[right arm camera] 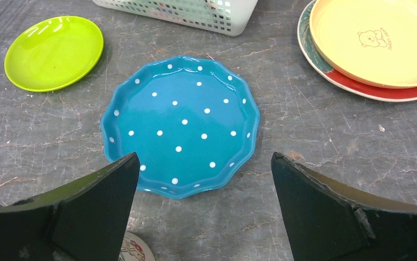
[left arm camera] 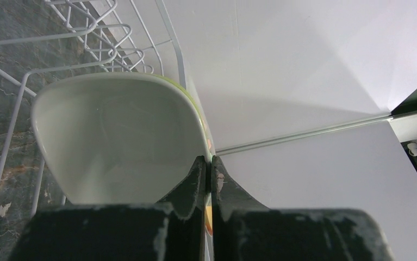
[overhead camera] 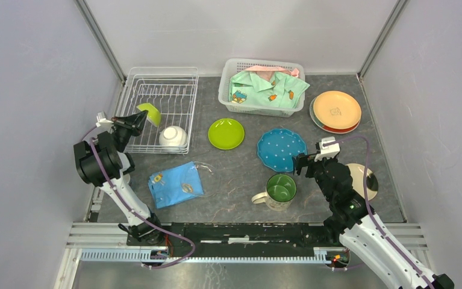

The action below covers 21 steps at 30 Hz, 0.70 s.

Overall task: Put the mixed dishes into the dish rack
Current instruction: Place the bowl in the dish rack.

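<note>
Left gripper: we see it clamped on the bowl rim.
Right gripper: spread apart, blue dotted plate just ahead.

- Blue plate: right gripper at 3 and green plate at 9 o'clock; basket at 12, mug at 6, orange plate at 2.
- Rack: white bowl in the 5 o'clock corner, green bowl near the middle; rows toward 12 free.

Pale grey walls enclose a dark marbled tabletop under even light.
</note>
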Available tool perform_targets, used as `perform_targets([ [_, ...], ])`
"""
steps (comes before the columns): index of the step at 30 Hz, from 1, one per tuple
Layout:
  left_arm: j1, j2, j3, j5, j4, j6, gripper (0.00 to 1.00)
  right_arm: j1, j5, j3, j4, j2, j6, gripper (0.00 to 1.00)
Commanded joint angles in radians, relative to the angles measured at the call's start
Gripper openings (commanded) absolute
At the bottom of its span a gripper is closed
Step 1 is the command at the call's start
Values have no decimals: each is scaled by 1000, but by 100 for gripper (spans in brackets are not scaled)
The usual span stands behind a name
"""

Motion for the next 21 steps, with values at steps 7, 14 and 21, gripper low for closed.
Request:
perform_targets([
  [7, -44, -68, -90, -127, 213, 17, 5, 0, 22, 25, 38, -20, -26, 98],
  [14, -52, -167, -65, -226, 47, 87, 2, -1, 39, 33, 29, -34, -39, 98],
  [21, -77, -261, 7, -253, -136, 204, 2, 0, 29, 29, 46, -5, -32, 98],
])
